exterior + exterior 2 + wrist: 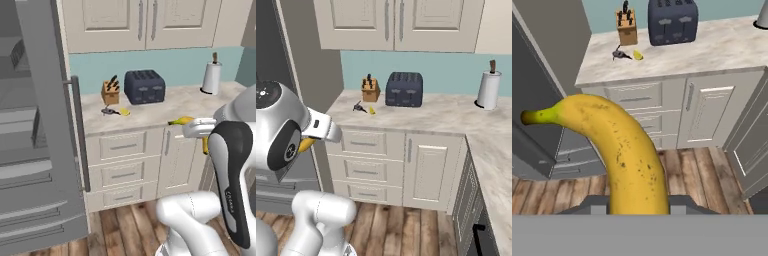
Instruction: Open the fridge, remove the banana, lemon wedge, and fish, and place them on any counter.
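Observation:
My gripper (637,202) is shut on the banana (622,150), a spotted yellow fruit with a greenish stem that juts up to the left in the hand view. In the left base view the banana (182,120) hangs in front of the counter's edge, right of the drawers. The counter (165,107) bears the dark fish (107,111) and the lemon wedge (124,112) side by side near the knife block. They also lie at the counter's far left in the hand view, fish (619,54) and lemon wedge (638,55). The fridge (50,125) stands at the left with its door swung open.
A knife block (110,92), a dark toaster (144,86) and a paper towel roll (212,76) stand along the teal backsplash. Cream drawers (124,147) and a cabinet door sit under the counter. The counter turns a corner at the right (491,165). Wooden floor lies below.

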Robot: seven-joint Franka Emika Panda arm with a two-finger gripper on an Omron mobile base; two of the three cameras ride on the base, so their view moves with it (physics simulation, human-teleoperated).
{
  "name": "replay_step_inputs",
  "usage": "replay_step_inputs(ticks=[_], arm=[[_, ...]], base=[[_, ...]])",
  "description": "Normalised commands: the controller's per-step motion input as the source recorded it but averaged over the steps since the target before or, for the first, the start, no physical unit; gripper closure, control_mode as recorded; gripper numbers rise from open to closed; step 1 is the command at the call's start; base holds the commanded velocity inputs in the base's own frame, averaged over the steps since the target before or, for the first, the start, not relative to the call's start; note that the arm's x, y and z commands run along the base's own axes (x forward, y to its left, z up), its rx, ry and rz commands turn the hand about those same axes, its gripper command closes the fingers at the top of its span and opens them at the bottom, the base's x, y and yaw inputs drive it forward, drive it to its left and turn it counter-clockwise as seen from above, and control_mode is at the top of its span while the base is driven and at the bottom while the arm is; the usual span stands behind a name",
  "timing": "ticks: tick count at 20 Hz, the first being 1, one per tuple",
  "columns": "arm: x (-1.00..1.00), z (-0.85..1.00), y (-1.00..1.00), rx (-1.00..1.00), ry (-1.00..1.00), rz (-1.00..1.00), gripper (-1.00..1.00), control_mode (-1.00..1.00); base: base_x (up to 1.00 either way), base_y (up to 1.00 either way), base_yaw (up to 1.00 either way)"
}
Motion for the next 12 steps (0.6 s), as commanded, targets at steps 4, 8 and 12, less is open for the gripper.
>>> replay_step_inputs(ticks=[4, 8, 12], arm=[[0.0, 0.0, 0.0, 0.0, 0.0, 0.0, 1.0, 1.0], [0.0, 0.0, 0.0, 0.0, 0.0, 0.0, 1.0, 1.0], [0.0, 0.0, 0.0, 0.0, 0.0, 0.0, 1.0, 1.0]], base=[[0.85, -0.02, 0.01], [1.0, -0.06, 0.0], [0.99, -0.18, 0.0]])
